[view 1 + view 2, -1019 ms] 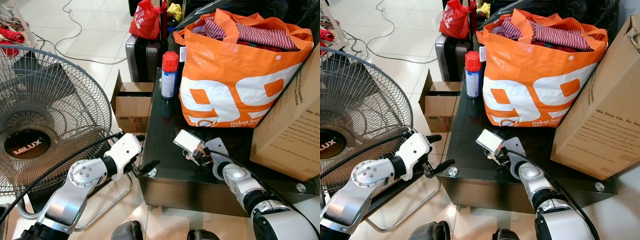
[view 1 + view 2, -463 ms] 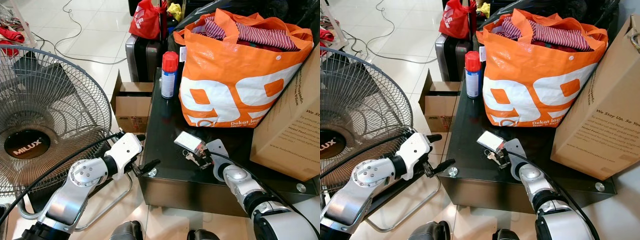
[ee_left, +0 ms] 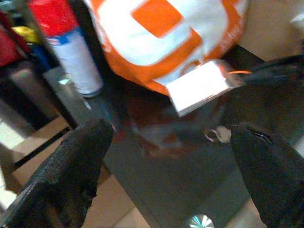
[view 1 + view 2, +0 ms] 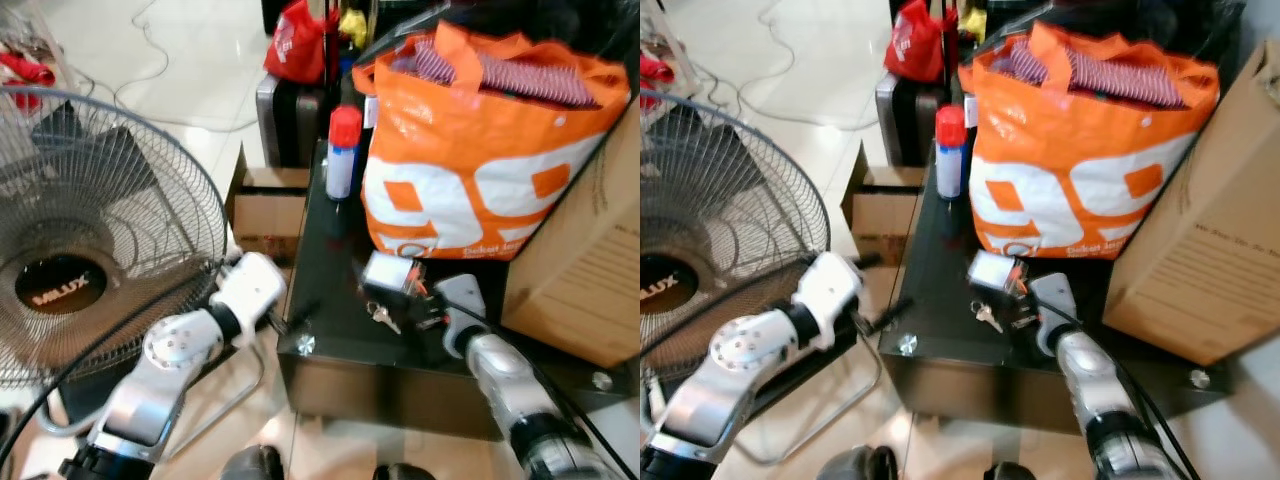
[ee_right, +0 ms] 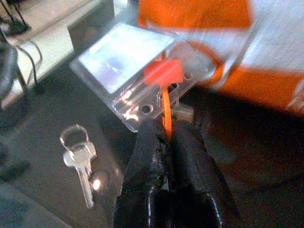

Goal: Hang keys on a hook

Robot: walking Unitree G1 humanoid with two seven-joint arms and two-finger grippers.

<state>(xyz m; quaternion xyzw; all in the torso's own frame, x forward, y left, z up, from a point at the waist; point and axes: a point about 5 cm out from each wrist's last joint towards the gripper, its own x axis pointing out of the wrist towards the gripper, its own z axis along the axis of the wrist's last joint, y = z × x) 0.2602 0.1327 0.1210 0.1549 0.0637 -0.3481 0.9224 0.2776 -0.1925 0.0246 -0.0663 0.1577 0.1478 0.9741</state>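
Orange bag (image 4: pixel 480 150) far on black table (image 4: pixel 940 300), stuffed w/ striped cloth (image 4: pixel 520 75); brown box (image 4: pixel 590 270) right, cut off. Fan (image 4: pixel 90 240) left. Spray can (image 4: pixel 341 150) left of bag. Right gripper (image 5: pixel 168 142) pinched on orange strap (image 5: pixel 166 114) of clear tag (image 5: pixel 128 64); key (image 5: pixel 80 159) on table near tag. Left gripper (image 3: pixel 171 166) spread wide, near-left of table. Eye views blurred.

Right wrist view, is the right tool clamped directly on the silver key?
No, the right tool is shut on the orange strap of the clear card holder, while the silver key lies beside it.
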